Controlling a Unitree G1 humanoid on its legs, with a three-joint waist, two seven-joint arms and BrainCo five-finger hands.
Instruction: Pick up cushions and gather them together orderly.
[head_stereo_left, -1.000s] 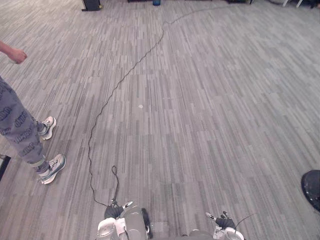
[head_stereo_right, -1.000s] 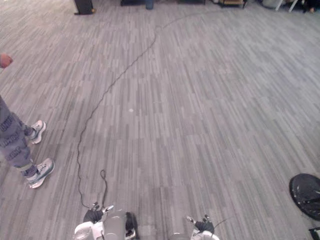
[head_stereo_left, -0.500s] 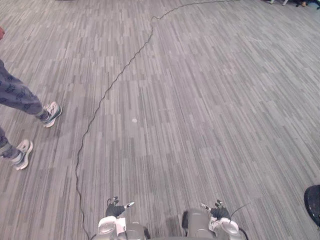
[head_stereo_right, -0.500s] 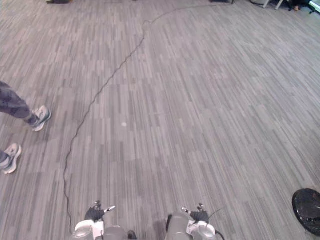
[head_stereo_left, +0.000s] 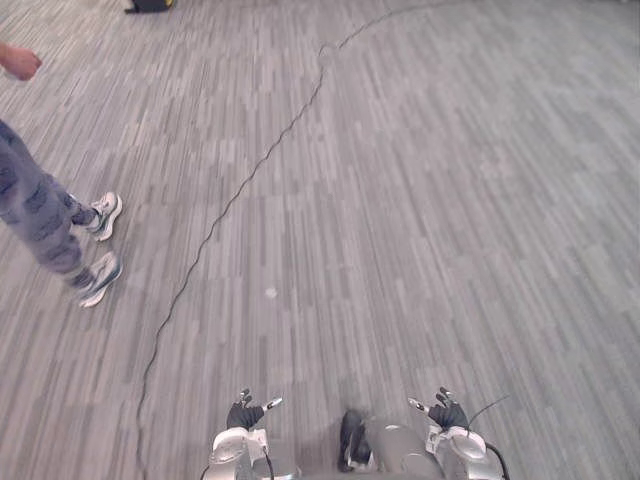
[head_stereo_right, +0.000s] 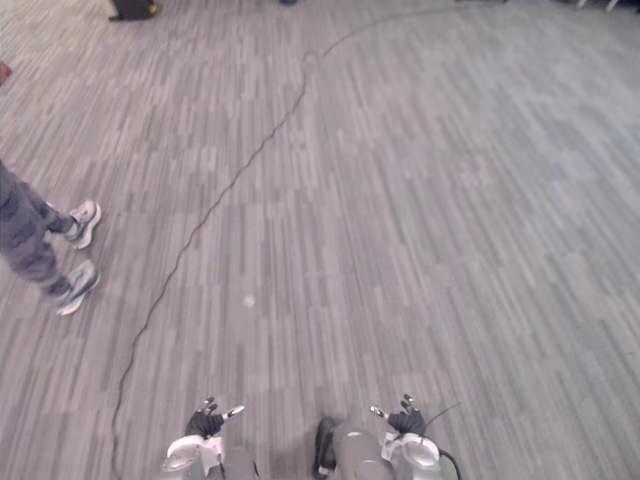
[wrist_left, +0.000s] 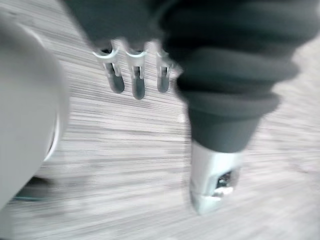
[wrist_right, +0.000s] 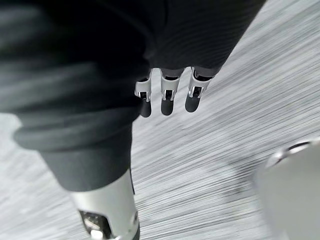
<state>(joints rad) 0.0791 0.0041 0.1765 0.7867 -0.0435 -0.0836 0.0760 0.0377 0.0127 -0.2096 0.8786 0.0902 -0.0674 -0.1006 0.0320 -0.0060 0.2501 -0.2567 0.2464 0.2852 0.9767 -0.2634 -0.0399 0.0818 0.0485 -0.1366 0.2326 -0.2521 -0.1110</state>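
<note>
I see no cushion on the grey carpet floor (head_stereo_left: 420, 200) ahead of me. My left hand (head_stereo_left: 245, 411) hangs low at the bottom edge of the eye views. Its fingers (wrist_left: 135, 80) are straight and hold nothing. My right hand (head_stereo_left: 446, 412) hangs at the same height further right. Its fingers (wrist_right: 167, 97) are also straight over bare carpet, and it is empty.
A person (head_stereo_left: 40, 205) in grey trousers and light shoes (head_stereo_left: 98, 278) stands at the left, with a hand (head_stereo_left: 20, 62) near the upper left edge. A dark object (head_stereo_left: 150, 5) sits at the far top left. A small white speck (head_stereo_left: 270, 292) lies on the carpet.
The whole view has shifted, so the camera has moved. The person has stepped and brought the feet closer together. The dark round thing at the right edge has left the picture. Both hands still hang low.
</note>
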